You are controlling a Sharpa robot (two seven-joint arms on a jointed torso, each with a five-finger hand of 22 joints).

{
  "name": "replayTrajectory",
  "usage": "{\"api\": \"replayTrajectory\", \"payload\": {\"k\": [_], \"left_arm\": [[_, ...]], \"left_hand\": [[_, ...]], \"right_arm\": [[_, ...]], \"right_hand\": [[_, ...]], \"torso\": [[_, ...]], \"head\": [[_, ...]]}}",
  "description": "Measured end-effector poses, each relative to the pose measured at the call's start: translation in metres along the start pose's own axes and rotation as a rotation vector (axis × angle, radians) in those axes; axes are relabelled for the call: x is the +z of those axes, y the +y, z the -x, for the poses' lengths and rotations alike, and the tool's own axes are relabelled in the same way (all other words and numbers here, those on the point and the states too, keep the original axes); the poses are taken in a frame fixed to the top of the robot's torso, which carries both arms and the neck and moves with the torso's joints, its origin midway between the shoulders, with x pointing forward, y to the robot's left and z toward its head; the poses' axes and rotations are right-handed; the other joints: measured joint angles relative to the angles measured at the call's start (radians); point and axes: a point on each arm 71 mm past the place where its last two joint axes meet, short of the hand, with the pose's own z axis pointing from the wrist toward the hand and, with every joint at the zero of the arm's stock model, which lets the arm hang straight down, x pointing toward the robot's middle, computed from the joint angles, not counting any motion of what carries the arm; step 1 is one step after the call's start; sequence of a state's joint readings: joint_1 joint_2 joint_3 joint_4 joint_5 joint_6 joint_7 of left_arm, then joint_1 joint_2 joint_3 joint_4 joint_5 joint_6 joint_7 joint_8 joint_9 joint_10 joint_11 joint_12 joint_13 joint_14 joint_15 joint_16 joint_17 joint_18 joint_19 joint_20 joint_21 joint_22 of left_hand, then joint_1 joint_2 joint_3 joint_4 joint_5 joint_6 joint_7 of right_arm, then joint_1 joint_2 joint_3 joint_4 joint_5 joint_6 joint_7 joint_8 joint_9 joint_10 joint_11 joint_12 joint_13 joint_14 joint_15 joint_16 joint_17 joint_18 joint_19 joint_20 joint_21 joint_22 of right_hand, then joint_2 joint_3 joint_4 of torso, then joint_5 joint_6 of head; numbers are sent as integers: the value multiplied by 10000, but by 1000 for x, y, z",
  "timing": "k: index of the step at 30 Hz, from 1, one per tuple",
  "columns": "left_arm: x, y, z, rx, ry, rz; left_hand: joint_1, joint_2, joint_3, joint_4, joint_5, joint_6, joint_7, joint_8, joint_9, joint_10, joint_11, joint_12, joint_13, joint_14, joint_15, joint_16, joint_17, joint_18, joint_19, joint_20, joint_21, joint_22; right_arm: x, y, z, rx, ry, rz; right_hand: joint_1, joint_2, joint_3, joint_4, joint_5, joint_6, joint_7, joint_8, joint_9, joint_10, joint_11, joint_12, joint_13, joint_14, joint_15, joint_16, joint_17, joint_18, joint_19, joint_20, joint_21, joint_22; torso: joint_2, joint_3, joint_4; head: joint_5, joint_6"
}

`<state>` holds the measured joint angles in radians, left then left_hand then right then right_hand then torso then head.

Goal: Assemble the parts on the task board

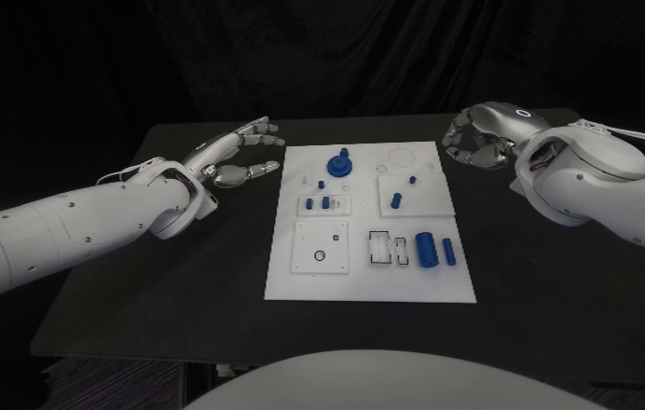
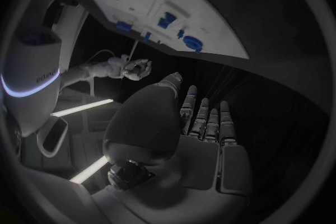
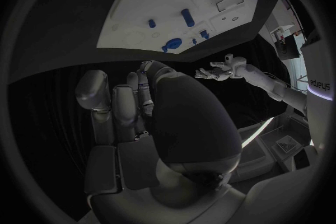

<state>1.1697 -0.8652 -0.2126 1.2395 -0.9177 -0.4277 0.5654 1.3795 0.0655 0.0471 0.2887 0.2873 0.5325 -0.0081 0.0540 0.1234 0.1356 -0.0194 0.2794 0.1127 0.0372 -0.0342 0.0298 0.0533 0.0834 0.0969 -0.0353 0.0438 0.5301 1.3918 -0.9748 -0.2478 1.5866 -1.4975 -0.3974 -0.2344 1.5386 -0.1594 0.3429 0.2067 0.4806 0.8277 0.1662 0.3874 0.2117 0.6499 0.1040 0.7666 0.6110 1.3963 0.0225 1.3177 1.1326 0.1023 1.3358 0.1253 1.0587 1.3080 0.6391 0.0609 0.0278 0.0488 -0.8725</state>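
Board: centre of frame, on the desk. Blue cylinder and rod lie loose at its lower right; knob seated at top. I judge assembly mostly left. My left hand and right hand: open, empty, beside the board.

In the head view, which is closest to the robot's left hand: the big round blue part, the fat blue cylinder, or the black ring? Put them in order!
Measured from the left hand in the head view:
1. The big round blue part, at the far end of the task board, just beside the hand.
2. The black ring, nearer the robot on the board's left side.
3. The fat blue cylinder, over on the right side.
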Motion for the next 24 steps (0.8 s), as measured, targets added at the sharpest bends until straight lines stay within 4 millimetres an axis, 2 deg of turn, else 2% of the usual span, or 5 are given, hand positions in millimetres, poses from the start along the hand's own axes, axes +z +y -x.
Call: {"api": "replayTrajectory", "payload": {"k": [3, 6, 11, 17, 24], "left_arm": [[-4, -3, -3, -1811, 236, 70], [-10, -8, -7, -3774, 429, 138], [-20, -14, -20, -6503, 694, 192], [-23, -19, -33, -8119, 841, 166], [-31, -19, -39, -8924, 884, 229]], "left_hand": [[62, 62, -649, 17, 0, -776, 44, -60, -339, -311, -77, -682, -501, -169, 39, -196, -296, 1, -125, 148, -28, -767], [-96, 479, -1654, 29, 0, -1791, 37, -137, -700, -590, -179, -1410, -839, -337, 420, -262, -482, 0, -227, 558, -28, -1599], [-251, 905, -2390, 35, -112, -2162, -79, -137, -848, -678, -268, -1774, -900, -373, 456, -262, -516, 2, -299, 628, -28, -2161], [-51, 1105, -2508, -4, 61, -2162, -80, -137, -851, -678, -268, -1797, -900, -373, 456, -262, -524, 3, -371, 699, -68, -2390], [128, 1283, -2594, -34, 349, -2216, -135, -137, -850, -678, -268, -1848, -899, -372, 455, -262, -524, 172, -442, 769, -68, -2691]], "right_arm": [[6, -5, 0, -160, -44, -10], [10, -8, -4, -257, -13, 26], [12, -12, -18, -319, 263, 130], [8, -11, -33, -334, 677, 269], [5, -6, -43, -352, 1150, 441]], "right_hand": [[-7, -7, 63, 68, -294, -160, 68, -152, -58, 41, 39, -392, -452, 63, 64, 111, 135, -1, 136, 71, 221, 0], [-160, -160, 83, 166, -860, -263, 63, -372, -161, 39, 106, -846, -989, 136, 136, 212, 207, -1, 191, 126, 337, -1], [-271, -271, -50, 329, -1213, -687, 44, -889, -366, 92, 158, -1170, -1541, 162, 162, 300, 303, -2, 261, 124, 449, -1], [-292, -292, -168, 367, -1288, -875, 32, -1153, -467, -74, 221, -1239, -1784, 162, 162, 300, 155, -3, 250, 133, 349, -1], [-173, -246, -245, 121, -484, -1049, 206, -1560, -628, -266, 339, -1706, -2408, 123, 267, 300, 116, -3, 239, 214, 310, -2]], "torso": [[-14, -12, 41], [-22, -24, 81], [-50, -101, 196], [-92, -247, 442], [-130, -449, 707]], "head": [[-86, 0], [-179, 0], [-418, 0], [-773, 0], [-1066, 0]]}}
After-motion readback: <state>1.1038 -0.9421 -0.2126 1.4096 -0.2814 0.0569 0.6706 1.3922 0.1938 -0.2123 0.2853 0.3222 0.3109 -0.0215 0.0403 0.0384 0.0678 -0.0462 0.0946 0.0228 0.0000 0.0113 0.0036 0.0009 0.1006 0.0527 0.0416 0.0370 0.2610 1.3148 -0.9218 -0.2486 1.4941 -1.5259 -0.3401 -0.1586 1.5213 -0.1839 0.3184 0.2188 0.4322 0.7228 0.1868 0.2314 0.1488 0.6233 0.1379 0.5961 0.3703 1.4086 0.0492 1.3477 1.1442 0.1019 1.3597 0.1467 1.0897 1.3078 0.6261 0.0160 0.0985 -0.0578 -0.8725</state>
